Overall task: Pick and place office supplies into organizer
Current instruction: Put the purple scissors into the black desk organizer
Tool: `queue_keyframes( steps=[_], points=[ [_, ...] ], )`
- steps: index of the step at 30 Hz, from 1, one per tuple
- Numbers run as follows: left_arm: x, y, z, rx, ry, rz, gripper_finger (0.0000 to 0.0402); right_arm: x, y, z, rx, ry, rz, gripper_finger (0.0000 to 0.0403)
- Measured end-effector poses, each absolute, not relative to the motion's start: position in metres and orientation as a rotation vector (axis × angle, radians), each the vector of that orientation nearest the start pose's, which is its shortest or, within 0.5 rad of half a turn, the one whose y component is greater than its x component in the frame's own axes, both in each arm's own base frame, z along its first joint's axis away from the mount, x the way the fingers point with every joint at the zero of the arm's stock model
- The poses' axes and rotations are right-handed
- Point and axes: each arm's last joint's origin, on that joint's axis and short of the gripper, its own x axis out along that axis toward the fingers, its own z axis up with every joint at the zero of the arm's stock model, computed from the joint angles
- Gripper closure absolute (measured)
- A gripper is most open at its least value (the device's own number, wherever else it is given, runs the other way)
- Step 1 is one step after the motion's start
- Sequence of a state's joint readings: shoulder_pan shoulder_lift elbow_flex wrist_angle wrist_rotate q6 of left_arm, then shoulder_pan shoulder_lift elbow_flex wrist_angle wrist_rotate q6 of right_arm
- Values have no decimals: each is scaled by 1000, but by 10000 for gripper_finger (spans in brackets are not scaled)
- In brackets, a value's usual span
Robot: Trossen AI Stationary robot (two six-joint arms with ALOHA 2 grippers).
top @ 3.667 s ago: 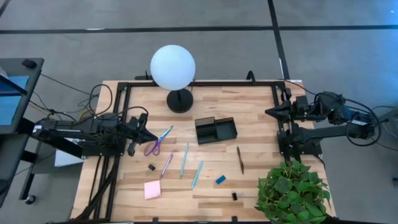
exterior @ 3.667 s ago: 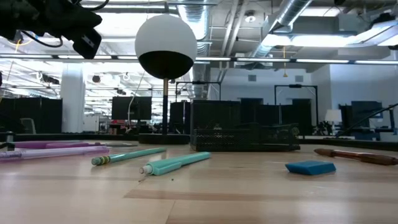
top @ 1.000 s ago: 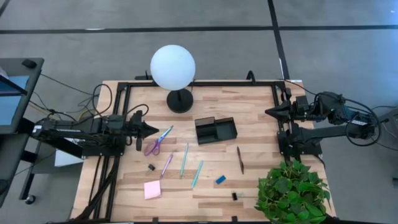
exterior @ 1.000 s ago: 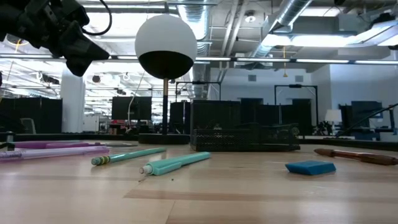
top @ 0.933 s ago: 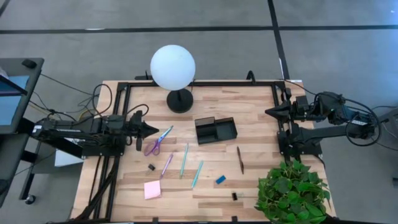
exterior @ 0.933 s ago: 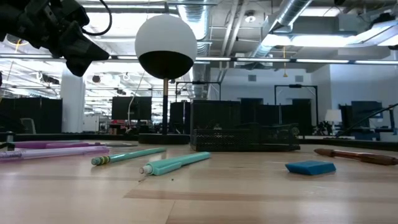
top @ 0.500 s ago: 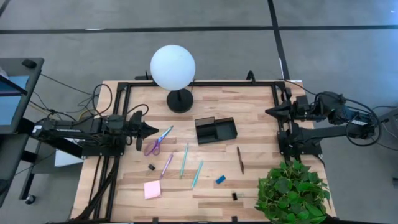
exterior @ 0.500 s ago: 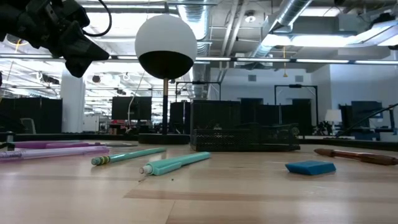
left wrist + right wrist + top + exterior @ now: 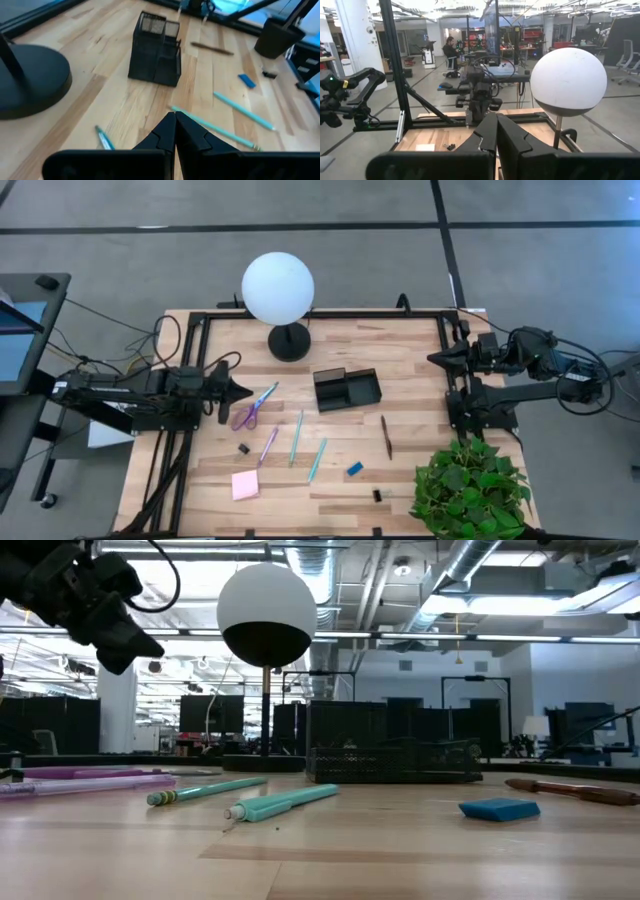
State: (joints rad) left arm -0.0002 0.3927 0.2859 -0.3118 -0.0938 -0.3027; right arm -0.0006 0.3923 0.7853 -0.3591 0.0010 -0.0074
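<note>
Closed left gripper (image 9: 243, 388) above wood-plank table (image 9: 410, 380)

- Black mesh organizer (image 9: 347, 388), upright near the desk's middle, compartments open upward.
- Purple-handled scissors (image 9: 253, 407), flat, left of the organizer.
- Purple pen (image 9: 268, 445), then two teal pens (image 9: 296, 437) (image 9: 317, 459), side by side in front of the organizer, each slanted.
- Dark brown pen (image 9: 386, 436), flat, right of the teal ones.
- Blue eraser (image 9: 354, 469), near the front edge.
- Pink sticky-note pad (image 9: 245, 485), front left.
- Two small black clips (image 9: 243, 448) (image 9: 377, 495), well apart.
</note>
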Motion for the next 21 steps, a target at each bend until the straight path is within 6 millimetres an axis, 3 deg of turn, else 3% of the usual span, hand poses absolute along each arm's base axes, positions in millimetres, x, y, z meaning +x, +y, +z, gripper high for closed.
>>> queue_keyframes(
  steps=[18,21],
  points=[
    [109,3,188,-266,529,172,401,76,0,357,-15,-35,-2,403],
    [109,3,188,-266,528,173,401,76,0,364,-49,-104,-4,403]
  ],
)
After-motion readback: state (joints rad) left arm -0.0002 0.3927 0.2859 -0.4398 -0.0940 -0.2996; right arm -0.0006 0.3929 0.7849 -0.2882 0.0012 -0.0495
